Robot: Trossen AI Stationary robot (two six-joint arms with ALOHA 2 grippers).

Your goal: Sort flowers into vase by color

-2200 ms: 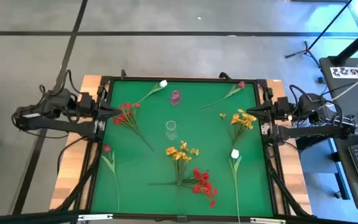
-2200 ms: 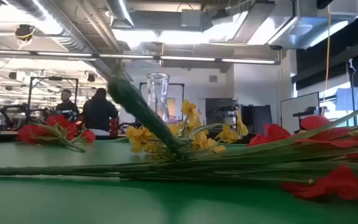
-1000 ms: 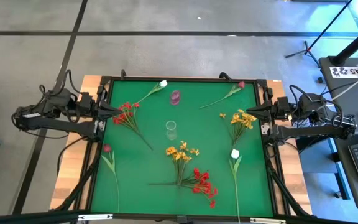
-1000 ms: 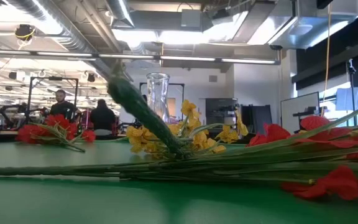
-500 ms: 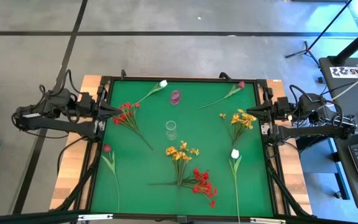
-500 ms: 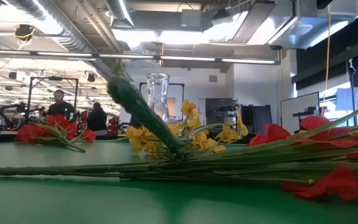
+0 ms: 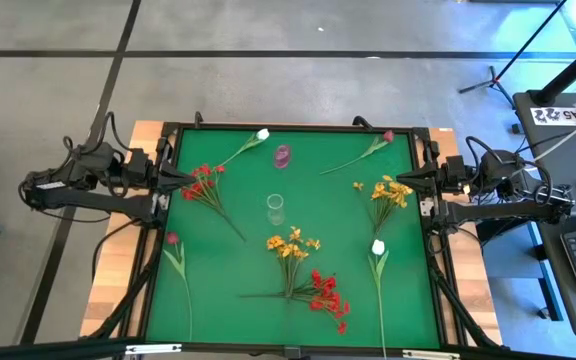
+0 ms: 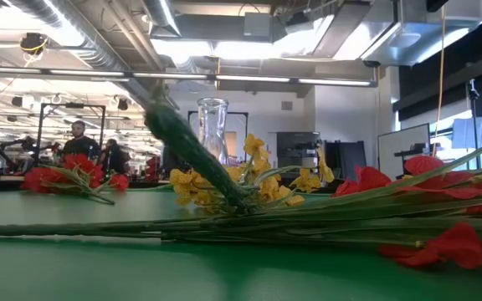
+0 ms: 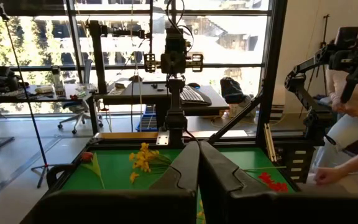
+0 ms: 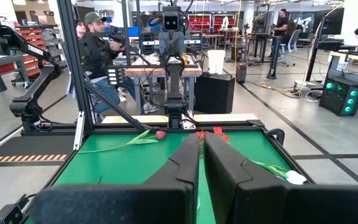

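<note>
Eight flowers lie loose on green mat [image 7: 218, 290], none in clear vase [image 7: 276, 208] at centre | left gripper [image 7: 181, 178], right gripper [image 7: 395, 181] parked at side edges, fingers together, empty | advice: open wide, pinch red spray [image 7: 204, 184] low on stem

The surface [image 7: 228, 270] is a plain, even green inside a black frame [image 7: 288, 128], with pale wood showing at its outer edges. At its middle stands a clear, colourless glass vase [image 7: 275, 208]. Beside the vase toward the left arm lies a red spray [image 7: 202, 183] on a green stem; a second red spray [image 7: 326, 295] lies near the front. Two yellow-orange sprays show, one [image 7: 290, 244] just in front of the vase, one [image 7: 391, 191] toward the right arm. The white buds [image 7: 262, 134] [image 7: 377, 247] and dark red-pink buds [image 7: 388, 135] [image 7: 171, 238] sit on thin green stems. Behind the vase lies a small pink-purple thing [image 7: 283, 154]. Both pincers, left [image 7: 180, 178] and right [image 7: 400, 180], are dark.
</note>
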